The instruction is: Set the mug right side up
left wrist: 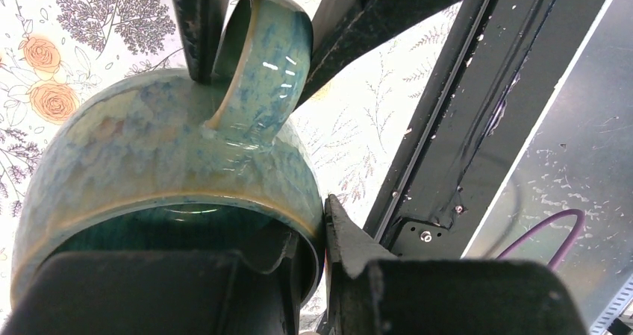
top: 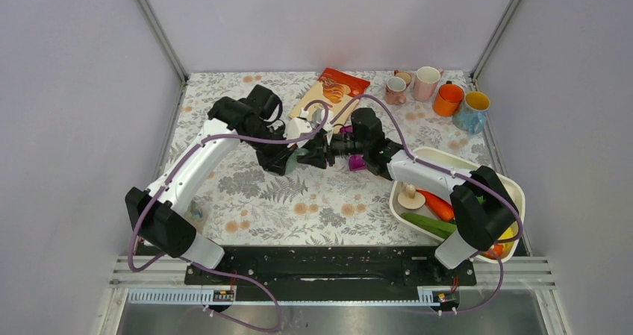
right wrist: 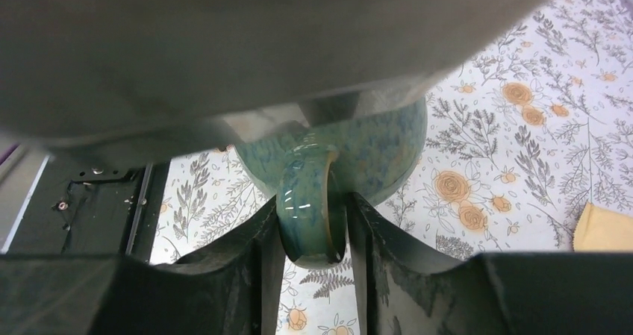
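Left gripper (left wrist: 317,234): pinching mug (left wrist: 149,156) rim.
Right gripper (right wrist: 312,215): clamped on handle (left wrist: 261,59).
Risk: glossy mug may slip or twist if both pull apart.

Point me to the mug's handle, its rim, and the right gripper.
mug handle (left wrist: 261,59), left wrist view, on the glossy outer curve of the loop.
mug rim (left wrist: 172,203), left wrist view, on the tan lip above the opening.
right gripper (right wrist: 313,215), right wrist view, midway between its fingertips, over the handle.
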